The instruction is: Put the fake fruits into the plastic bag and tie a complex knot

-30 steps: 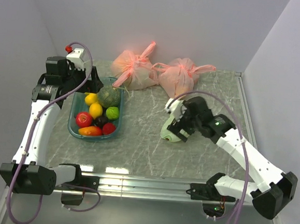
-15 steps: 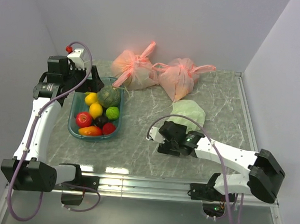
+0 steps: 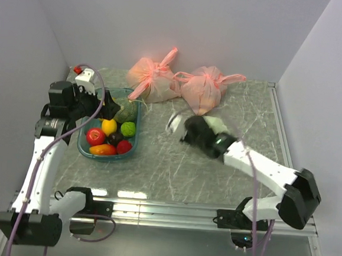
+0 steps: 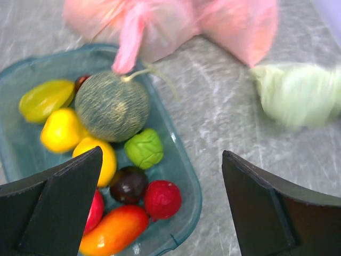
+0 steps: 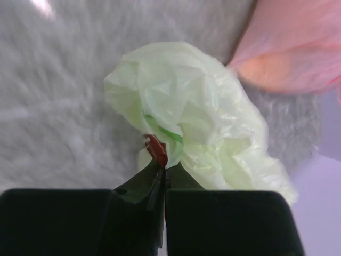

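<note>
From above, the left gripper (image 3: 108, 107) hangs over the far end of the teal tray (image 3: 113, 157), and the fake fruits (image 3: 112, 136) all lie below and just ahead of it. The right gripper (image 3: 194, 131) is blurred with motion. The plastic bag (image 3: 218, 124) hangs from its closed fingers, crumpled, with two pink bags (image 3: 202, 88) beyond.

From the left wrist, the fingers are spread wide and hold nothing. Between and ahead of them sit a bumpy green melon (image 4: 112, 105), lemons (image 4: 61, 129), a lime-green fruit (image 4: 144, 148), a dark purple one (image 4: 128, 184), a red one (image 4: 162, 199) and an orange one (image 4: 114, 229). The pale green bag is off past the right finger, bunched up.

From the right wrist, the jaws are pressed together, with their tips at the near edge of the bag — some film is caught between them.

I judge the task to be at its first step: no fruit is bagged and no knot is made. The next move calls for a firm pinch on one layer of the bag's mouth so it can be lifted open — then the left gripper can come down on a fruit.
</note>
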